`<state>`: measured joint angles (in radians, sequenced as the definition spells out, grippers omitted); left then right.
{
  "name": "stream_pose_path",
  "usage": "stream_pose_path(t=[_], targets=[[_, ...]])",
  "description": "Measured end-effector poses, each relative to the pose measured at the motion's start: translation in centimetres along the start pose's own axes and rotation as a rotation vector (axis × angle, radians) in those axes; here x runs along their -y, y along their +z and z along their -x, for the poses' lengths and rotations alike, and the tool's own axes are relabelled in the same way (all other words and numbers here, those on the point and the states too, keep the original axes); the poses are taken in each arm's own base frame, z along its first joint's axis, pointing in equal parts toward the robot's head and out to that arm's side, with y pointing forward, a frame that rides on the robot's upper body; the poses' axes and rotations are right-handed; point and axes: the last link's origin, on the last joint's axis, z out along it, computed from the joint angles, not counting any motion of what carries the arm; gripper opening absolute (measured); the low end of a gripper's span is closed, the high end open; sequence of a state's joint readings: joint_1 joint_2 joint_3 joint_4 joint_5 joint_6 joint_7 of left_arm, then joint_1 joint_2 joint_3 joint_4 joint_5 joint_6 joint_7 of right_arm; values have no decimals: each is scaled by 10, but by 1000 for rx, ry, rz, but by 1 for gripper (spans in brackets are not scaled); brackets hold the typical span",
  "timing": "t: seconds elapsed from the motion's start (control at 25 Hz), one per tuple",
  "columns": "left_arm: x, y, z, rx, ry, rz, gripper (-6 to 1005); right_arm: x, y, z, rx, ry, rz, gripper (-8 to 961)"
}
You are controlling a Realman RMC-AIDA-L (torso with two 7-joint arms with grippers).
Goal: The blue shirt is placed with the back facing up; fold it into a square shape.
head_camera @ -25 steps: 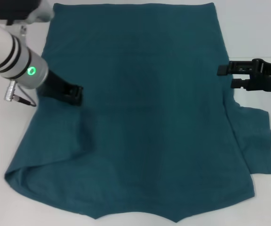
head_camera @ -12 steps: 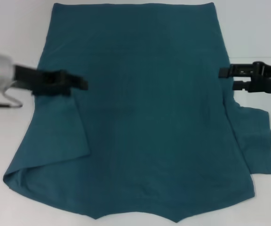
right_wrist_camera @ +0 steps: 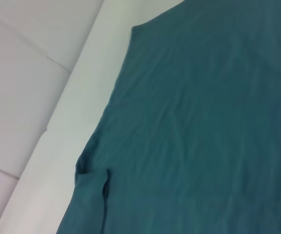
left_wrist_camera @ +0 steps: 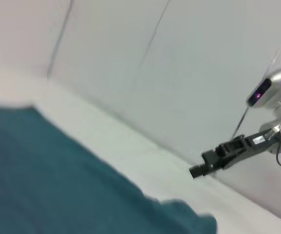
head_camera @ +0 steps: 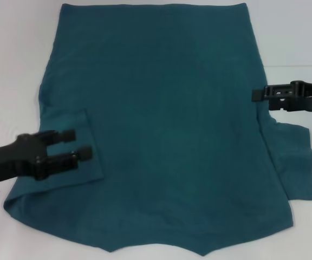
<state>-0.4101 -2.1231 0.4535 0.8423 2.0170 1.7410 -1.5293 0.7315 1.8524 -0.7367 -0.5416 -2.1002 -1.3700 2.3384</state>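
Shirt: blue shirt (head_camera: 167,119) lay flat, left sleeve folded inward.
Left gripper (head_camera: 79,145): my fingers were parted, empty, over that sleeve.
Right gripper (head_camera: 257,95): my fingers were parted, empty.

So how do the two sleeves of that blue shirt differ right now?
The left sleeve of the blue shirt is folded inward over the body, with the left gripper open above it. The right sleeve lies spread outward on the table, below the right gripper. Both lie flat.
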Motion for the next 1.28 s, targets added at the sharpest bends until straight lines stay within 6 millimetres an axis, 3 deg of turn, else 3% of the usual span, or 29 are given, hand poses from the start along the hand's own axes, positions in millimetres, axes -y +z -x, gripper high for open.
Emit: stream_pose_path(t=[0.12, 0.36, 0.68, 0.84, 1.04, 1.28], targets=[[-5, -4, 5, 18, 26, 25, 782, -2, -2, -3, -20, -55, 17, 797], [-3, 1, 3, 181, -186, 72, 782, -2, -24, -13, -68, -122, 37, 793], [6, 4, 1, 187, -304, 9, 781, 30, -63, -50, -130, 43, -41, 788], [9, 5, 1, 180, -320, -17, 781, 45, -76, -55, -107, 137, -109, 786], [11, 9, 0, 179, -328, -21, 781, 54, -80, -53, -67, 173, -157, 783], [12, 11, 1, 176, -339, -31, 782, 58, -66, -53, -49, 171, -189, 779]])
